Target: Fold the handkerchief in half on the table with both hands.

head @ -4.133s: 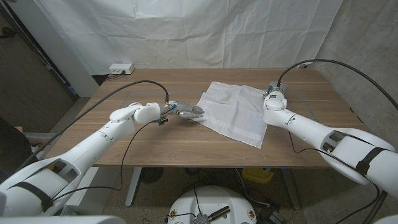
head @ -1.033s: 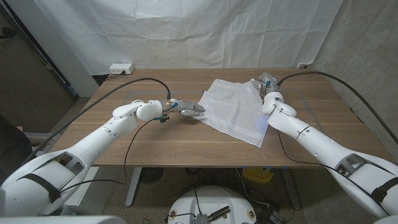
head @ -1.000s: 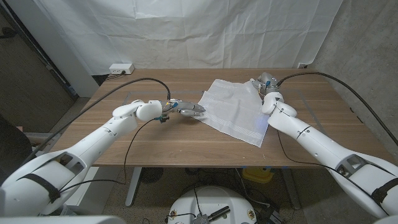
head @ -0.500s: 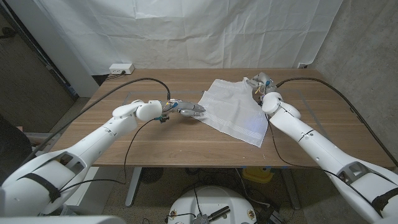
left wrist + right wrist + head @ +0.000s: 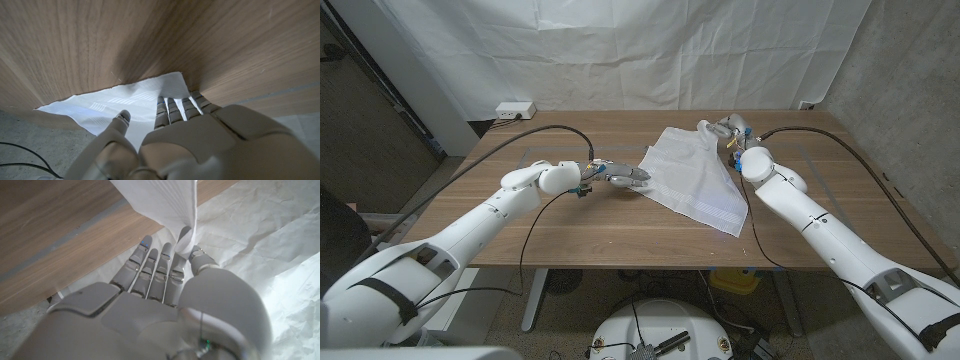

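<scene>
A white handkerchief (image 5: pixel 695 185) lies spread on the wooden table (image 5: pixel 550 225), right of the middle. My left hand (image 5: pixel 623 177) rests open on its left corner; in the left wrist view my fingers (image 5: pixel 175 107) lie over that corner of the handkerchief (image 5: pixel 125 97), thumb alongside. My right hand (image 5: pixel 728 131) pinches the far right corner and has raised it off the table, so the cloth rises in a peak there. In the right wrist view the handkerchief (image 5: pixel 165 202) runs in between my thumb and fingers (image 5: pixel 155 270).
A white power strip (image 5: pixel 515 109) sits past the table's far left corner. Black cables (image 5: pixel 535 135) trail from both arms over the table. A white cloth backdrop (image 5: pixel 620 50) hangs behind. Bare wood spreads along the front edge and the left side.
My right hand has moved from the cloth's right side to its far right corner, taken hold of it and lifted it. My left hand has stayed at the left corner.
</scene>
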`<action>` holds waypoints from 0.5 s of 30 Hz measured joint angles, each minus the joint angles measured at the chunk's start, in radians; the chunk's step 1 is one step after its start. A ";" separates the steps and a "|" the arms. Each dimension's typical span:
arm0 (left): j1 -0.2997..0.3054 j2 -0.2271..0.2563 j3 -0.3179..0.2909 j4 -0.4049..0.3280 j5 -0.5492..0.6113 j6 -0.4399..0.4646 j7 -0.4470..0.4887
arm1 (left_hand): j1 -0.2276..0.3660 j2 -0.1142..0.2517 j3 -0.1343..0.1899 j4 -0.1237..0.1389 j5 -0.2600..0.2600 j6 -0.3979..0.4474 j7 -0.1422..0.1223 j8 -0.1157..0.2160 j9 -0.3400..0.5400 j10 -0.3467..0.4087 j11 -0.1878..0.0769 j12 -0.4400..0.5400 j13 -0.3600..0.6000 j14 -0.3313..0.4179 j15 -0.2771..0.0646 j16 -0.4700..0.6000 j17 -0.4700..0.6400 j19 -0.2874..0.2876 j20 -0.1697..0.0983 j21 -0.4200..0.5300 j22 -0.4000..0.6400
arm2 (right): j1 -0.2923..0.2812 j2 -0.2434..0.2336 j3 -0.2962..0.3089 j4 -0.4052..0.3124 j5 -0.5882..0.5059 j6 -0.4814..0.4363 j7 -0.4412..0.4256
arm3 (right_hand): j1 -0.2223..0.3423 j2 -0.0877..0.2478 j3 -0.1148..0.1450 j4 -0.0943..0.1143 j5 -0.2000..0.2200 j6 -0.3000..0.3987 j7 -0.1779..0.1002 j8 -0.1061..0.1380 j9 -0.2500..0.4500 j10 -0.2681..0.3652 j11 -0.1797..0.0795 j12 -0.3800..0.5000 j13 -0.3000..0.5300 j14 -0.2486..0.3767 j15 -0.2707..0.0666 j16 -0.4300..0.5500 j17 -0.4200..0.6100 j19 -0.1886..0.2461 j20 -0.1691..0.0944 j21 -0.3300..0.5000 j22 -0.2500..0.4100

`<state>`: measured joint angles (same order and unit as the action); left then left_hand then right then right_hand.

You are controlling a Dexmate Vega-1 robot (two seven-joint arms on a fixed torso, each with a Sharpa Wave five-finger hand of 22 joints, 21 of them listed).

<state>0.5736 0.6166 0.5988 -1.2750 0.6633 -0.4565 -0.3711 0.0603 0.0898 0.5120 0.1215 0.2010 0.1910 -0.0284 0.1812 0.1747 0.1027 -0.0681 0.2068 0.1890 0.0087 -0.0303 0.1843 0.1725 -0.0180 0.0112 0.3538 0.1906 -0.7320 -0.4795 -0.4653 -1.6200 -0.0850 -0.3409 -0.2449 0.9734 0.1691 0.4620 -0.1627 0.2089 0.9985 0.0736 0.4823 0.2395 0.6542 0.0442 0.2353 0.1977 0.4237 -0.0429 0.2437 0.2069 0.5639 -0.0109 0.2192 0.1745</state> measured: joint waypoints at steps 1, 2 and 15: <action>0.000 0.000 0.000 0.000 0.000 0.000 0.000 | 0.000 0.000 0.000 0.000 0.000 -0.002 -0.002 0.000 0.000 0.000 0.000 0.000 0.000 0.000 0.000 0.000 0.000 0.000 0.000 0.000 0.000 | -0.002 0.001 0.003 -0.005 0.006 0.006 0.006 | 0.000 0.000 0.000 0.000 0.000 0.000 0.000 0.000 0.000 0.000 0.000 0.000 0.000 0.000 0.000 0.000 0.000 0.000 0.000 0.000 0.000; 0.000 0.000 0.000 0.000 0.000 0.000 0.001 | 0.000 0.000 0.000 0.000 0.000 -0.004 -0.004 0.000 0.000 0.000 0.000 0.000 0.000 0.000 0.000 0.000 0.000 0.000 0.000 0.000 0.000 | -0.004 0.002 0.005 -0.008 0.010 0.009 0.009 | 0.000 0.000 0.000 0.000 0.000 0.000 0.000 0.000 0.000 0.000 0.000 0.000 0.000 0.000 0.000 0.000 0.000 0.000 0.000 0.000 0.000; 0.003 0.001 -0.001 -0.001 0.000 -0.001 0.005 | 0.000 0.000 0.000 0.000 0.000 -0.005 -0.005 0.000 0.000 0.000 0.000 0.000 0.000 0.000 0.000 0.000 0.000 0.000 0.000 -0.003 0.000 | -0.026 0.012 0.020 -0.047 0.046 0.067 0.041 | 0.009 -0.001 -0.004 0.004 -0.008 0.000 0.000 0.000 0.000 0.007 0.007 0.000 0.000 0.000 0.000 0.000 0.000 0.000 0.000 0.000 0.000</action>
<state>0.5770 0.6180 0.5983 -1.2757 0.6628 -0.4576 -0.3661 0.0603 0.0898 0.5120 0.1215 0.2010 0.1856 -0.0339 0.1812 0.1747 0.1026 -0.0680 0.2068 0.1886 0.0087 -0.0303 0.1843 0.1725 -0.0181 0.0112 0.3507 0.1904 -0.7585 -0.4679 -0.4448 -1.6668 -0.0386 -0.2743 -0.2037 0.9826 0.1678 0.4579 -0.1586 0.2011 0.9985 0.0735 0.4823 0.2395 0.6613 0.0514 0.2353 0.1976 0.4237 -0.0429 0.2437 0.2068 0.5639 -0.0109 0.2192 0.1744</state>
